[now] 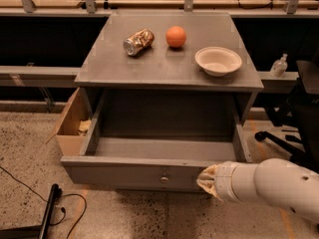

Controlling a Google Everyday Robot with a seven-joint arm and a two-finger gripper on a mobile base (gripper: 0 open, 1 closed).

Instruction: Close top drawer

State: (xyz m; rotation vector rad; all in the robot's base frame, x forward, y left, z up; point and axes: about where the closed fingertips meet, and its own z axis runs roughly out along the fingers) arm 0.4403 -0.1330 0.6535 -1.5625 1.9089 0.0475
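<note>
— While the top drawer [114, 172] stands pulled fully out, report positions, left to right.

— A cardboard box [72, 128] sits on the floor just beside the cabinet's left flank, clear of the drawer's travel. On the bench [109, 68], a can [138, 41] lies on its side, an orange [176, 36] sits near it, and a bowl [218, 61] stands upright toward the right edge. None of them overhangs the opening. The drawer is the uppermost one, empty as far as I can see, with its grey front toward me and its knob [164, 179] at centre.

— And your hand?

— My hand [205, 179] is at the drawer front, right of the knob, and appears to touch the panel. It is shut. It holds nothing that I can see.

— Why there, and not on the knob?

— Closing needs a push only, so I judge that a flat contact on the panel suffices.

— Caution?

— Off-centre force may skew the drawer in its runners. I would press straight toward the cabinet, slowly.
</note>
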